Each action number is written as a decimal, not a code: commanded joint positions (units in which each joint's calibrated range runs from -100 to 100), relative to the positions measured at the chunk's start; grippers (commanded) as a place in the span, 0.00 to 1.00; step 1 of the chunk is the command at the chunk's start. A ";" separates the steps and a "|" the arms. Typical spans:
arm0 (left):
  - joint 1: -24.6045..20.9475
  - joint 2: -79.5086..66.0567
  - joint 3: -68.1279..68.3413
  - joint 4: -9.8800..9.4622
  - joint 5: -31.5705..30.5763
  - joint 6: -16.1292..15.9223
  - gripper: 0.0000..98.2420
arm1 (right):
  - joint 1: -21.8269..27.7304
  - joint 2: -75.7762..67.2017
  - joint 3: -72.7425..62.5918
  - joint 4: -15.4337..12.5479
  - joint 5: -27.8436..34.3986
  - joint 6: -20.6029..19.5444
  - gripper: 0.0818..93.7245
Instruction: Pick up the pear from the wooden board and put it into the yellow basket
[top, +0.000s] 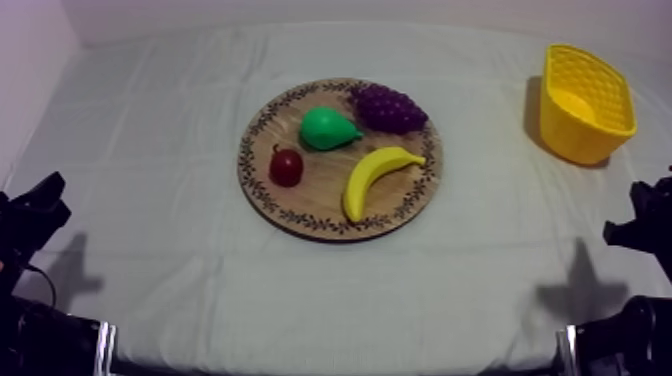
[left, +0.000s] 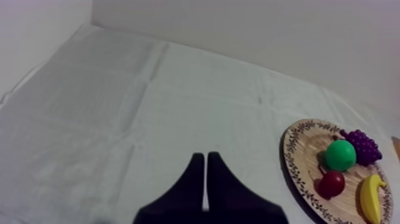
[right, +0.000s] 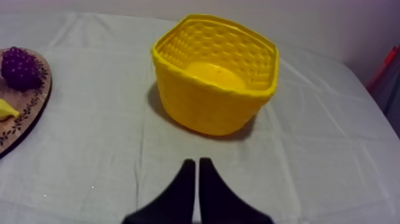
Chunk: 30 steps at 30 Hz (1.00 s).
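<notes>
A green pear (top: 327, 129) lies on the round wooden board (top: 300, 205) at the table's middle, between a bunch of purple grapes (top: 388, 107), a small red fruit (top: 286, 167) and a banana (top: 375, 178). The yellow basket (top: 585, 101) stands at the far right with nothing in it. My left gripper (top: 45, 198) rests low at the left edge; its fingers lie together as a narrow wedge (left: 205, 164), shut on nothing, well left of the board (left: 303, 173) and pear (left: 340, 155). My right gripper (top: 640, 205) rests low at the right; its wedge (right: 197, 167) is shut in front of the basket (right: 215, 74).
Grey-white cloth covers the table, with open room between the board and the basket and along the front. The grapes (right: 19, 67) and the banana's tip (right: 6, 109) sit on the board's rim (right: 30, 116) left of the basket. A wall runs behind the table.
</notes>
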 joint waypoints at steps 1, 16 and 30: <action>-0.01 0.00 0.03 0.00 -0.01 -0.01 0.00 | 0.00 0.00 0.01 0.00 0.02 0.73 0.00; -0.01 0.00 0.03 0.00 -0.01 -0.01 0.00 | -0.57 0.57 0.01 -0.41 -0.04 -0.14 0.00; -0.01 0.00 0.03 0.00 -0.01 -0.01 0.00 | -3.80 22.64 -26.55 -4.79 5.37 3.75 0.00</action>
